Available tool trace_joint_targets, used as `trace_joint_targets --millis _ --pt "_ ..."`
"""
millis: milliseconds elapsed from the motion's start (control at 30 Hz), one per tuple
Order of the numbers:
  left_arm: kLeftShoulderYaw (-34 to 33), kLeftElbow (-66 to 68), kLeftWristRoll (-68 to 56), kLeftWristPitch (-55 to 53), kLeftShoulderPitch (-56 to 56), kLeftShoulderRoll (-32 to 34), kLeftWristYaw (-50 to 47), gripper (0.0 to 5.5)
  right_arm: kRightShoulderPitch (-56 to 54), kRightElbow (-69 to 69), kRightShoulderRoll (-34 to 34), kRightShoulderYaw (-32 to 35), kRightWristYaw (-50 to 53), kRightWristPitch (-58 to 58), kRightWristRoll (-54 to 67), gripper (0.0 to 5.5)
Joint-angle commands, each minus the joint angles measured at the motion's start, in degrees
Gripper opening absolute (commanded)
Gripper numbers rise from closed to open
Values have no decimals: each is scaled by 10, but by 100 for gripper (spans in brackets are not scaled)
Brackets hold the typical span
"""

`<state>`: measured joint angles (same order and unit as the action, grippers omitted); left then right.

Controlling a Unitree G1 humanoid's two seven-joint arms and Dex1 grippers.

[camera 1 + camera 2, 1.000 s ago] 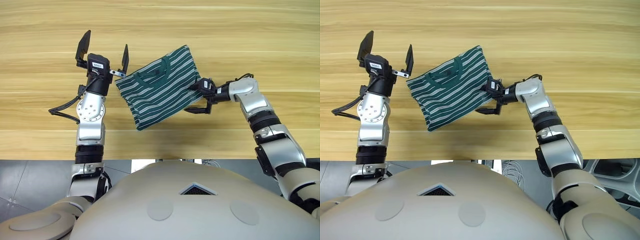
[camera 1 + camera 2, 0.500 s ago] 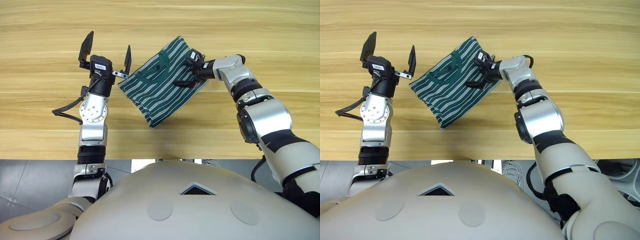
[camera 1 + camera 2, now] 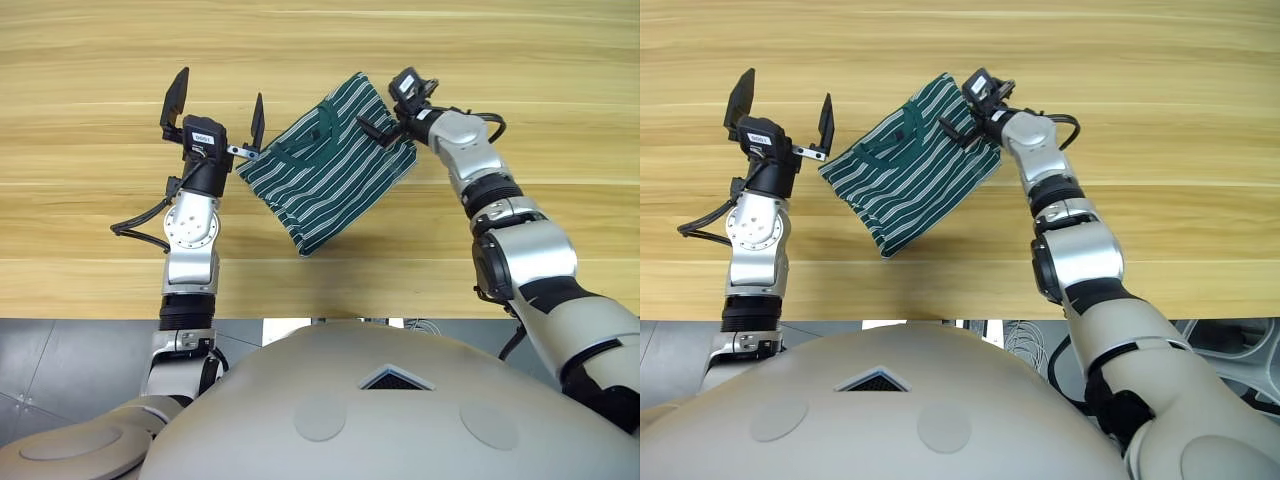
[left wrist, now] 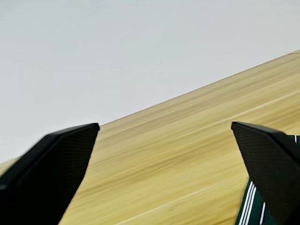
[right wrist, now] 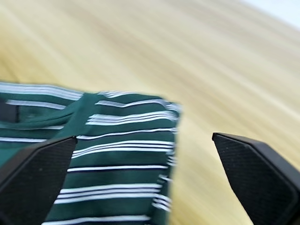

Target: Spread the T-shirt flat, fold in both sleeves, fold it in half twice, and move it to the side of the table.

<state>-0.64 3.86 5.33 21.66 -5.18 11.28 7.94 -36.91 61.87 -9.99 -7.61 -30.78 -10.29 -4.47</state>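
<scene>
- Since a second ago, the right gripper [image 3: 393,108] has swung from the near right edge of the T-shirt [image 3: 325,168] to its far right corner. The shirt has slid slightly farther away.
- Its fingers are spread wide over that corner, grasping nothing.
- The left gripper [image 3: 220,90] stands just left of the shirt, fingers apart and empty, its right fingertip beside the left corner.
- The green, white-striped T-shirt lies folded and skewed on the wooden table [image 3: 520,45].

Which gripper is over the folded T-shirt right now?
The right gripper, open above the T-shirt's far corner; the left gripper, also open, stands beside its left edge over the table.
</scene>
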Motion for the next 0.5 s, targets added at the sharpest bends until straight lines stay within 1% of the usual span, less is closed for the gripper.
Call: trace_joint_targets --millis 33,133,267,367,500 --pt "6 -7 12 0 -5 -2 -9 510 74 -93 -11 -8 -62 47 14 540" --pt "8 -11 13 -3 -6 -2 -10 510 146 -216 -27 -29 -110 92 17 540" --pt "9 -16 13 -6 -9 -2 -11 510 212 -366 -60 -33 -141 171 32 540" --pt "10 -20 14 -7 -12 -3 -13 510 237 -418 -70 -28 -141 227 44 540" --pt "12 -20 14 -7 -13 -2 -12 510 246 -425 -63 -38 -136 273 48 540"
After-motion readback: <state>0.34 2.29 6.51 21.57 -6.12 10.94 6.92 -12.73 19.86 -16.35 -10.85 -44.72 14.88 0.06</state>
